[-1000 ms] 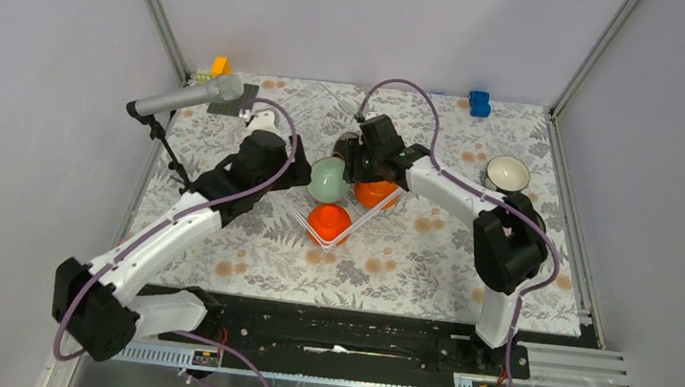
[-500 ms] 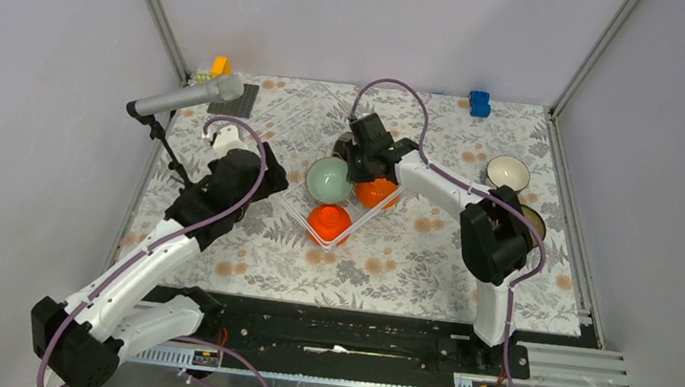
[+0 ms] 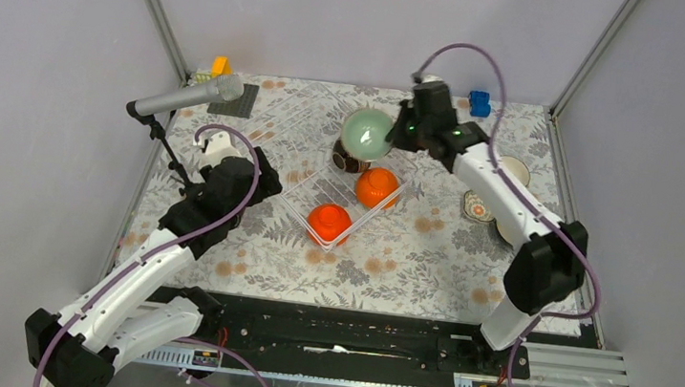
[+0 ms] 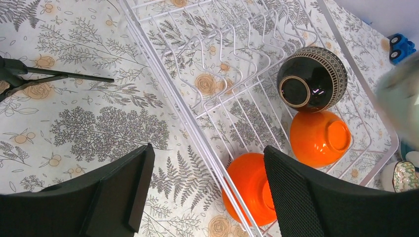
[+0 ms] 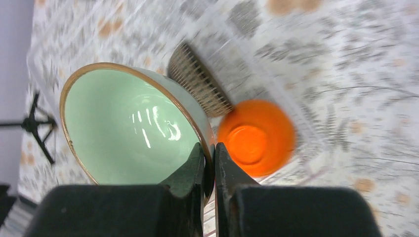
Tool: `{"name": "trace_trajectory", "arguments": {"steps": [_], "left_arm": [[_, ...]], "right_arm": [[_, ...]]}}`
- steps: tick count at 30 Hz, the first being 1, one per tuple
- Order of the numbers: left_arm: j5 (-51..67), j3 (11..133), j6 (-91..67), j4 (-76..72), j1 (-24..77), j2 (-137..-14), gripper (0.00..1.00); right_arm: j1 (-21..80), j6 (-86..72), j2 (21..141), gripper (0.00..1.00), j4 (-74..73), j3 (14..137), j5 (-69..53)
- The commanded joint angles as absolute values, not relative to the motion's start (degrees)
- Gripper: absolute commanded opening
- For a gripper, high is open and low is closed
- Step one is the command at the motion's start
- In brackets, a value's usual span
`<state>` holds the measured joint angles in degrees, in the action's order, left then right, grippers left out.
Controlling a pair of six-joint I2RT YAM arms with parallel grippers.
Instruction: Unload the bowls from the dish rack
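Two claws are in play. The right gripper (image 5: 210,148) has its fingers pinched tight on the rim of the mint green bowl (image 5: 128,128), one finger inside and one outside. The bowl hangs tilted from it, its pale glazed inside open to the wrist camera. Just past the bowl's edge, below this claw, sit the dark brown bowl (image 5: 200,89) with its patterned band and, beside it, an orange bowl (image 5: 257,136) with its foot up. Both are in the dish rack (image 4: 232,113).

The left gripper (image 4: 207,150) stands wide with nothing in it, hovering over the rack's rim wire, which runs between its fingers. Close by its right finger, a second orange bowl (image 4: 249,185) lies foot up against the wire. Off to this claw's left, a leg of the microphone stand (image 4: 59,75) crosses the flowered table cloth (image 4: 99,123).
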<state>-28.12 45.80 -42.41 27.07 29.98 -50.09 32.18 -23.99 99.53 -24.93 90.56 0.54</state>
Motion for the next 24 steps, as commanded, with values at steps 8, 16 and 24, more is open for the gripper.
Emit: {"name": "trace_trajectory", "arguments": {"steps": [8,16,24], "left_arm": [[-30.66,44.60,-44.24,25.43,29.71,-49.29,0.99],[-32.33,45.16,-46.07,27.48,29.71,-51.17,0.99],[-32.07,45.19,-47.46,26.66,29.67,-51.68,0.99]], "right_arm": [[16.68,-37.07,92.14,0.00,-21.62,85.22,12.39],[10.36,-44.00,99.86,0.00,-20.64,81.89,11.19],[9.19,-41.96,108.77,0.00,-18.83,84.53,5.45]]}}
